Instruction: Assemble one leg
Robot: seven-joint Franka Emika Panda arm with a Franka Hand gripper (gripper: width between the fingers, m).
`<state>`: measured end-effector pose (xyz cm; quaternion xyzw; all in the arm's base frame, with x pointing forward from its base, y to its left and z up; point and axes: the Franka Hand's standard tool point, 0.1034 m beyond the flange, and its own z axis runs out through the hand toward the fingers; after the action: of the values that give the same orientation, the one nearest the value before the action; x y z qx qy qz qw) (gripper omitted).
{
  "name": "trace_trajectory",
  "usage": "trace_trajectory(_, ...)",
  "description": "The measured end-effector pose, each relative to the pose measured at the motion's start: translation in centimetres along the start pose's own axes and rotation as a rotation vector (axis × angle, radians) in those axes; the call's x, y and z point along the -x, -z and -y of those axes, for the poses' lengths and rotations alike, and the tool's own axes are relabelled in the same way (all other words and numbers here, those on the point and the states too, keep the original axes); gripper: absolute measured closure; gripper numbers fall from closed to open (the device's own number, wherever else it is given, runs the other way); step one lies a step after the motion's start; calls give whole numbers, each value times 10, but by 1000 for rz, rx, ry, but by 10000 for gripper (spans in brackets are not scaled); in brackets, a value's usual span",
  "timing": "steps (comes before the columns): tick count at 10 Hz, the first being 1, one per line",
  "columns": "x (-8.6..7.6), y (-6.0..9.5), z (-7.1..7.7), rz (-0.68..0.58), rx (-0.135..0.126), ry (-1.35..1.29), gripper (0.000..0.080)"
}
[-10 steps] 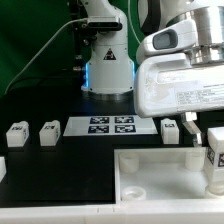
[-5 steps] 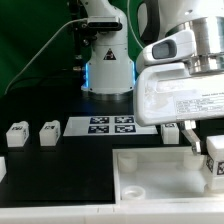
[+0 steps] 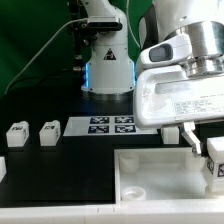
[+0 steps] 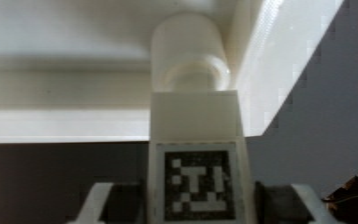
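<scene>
My gripper (image 3: 207,150) is shut on a leg (image 3: 216,160), a small white block with a black-and-white tag. It holds the leg at the exterior view's right, over the near right corner of the large white tray-like piece (image 3: 150,172). In the wrist view the leg (image 4: 197,120) stands between my fingers (image 4: 105,200) with its tag facing the camera. My gripper (image 4: 197,208) points the leg's rounded end into the tray's inner corner (image 4: 247,60). I cannot tell whether the leg touches the tray.
Two more legs (image 3: 17,133) (image 3: 49,131) lie at the exterior view's left, and another (image 3: 170,128) is behind my hand. The marker board (image 3: 112,125) lies in the middle. The robot base (image 3: 107,70) stands behind it.
My hand has shifted slightly down with the leg still held. The other legs and the tray have not moved.
</scene>
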<state>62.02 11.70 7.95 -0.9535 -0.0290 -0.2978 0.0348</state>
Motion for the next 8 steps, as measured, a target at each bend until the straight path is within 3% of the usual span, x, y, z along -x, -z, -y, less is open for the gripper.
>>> trace_trajectory(5, 1, 0, 0, 1, 1, 12, 480)
trace_trajectory(6, 1, 0, 0, 1, 1, 14, 305)
trace_trajectory(7, 1, 0, 0, 1, 1, 18, 305)
trace_trajectory(8, 1, 0, 0, 1, 1, 22, 180)
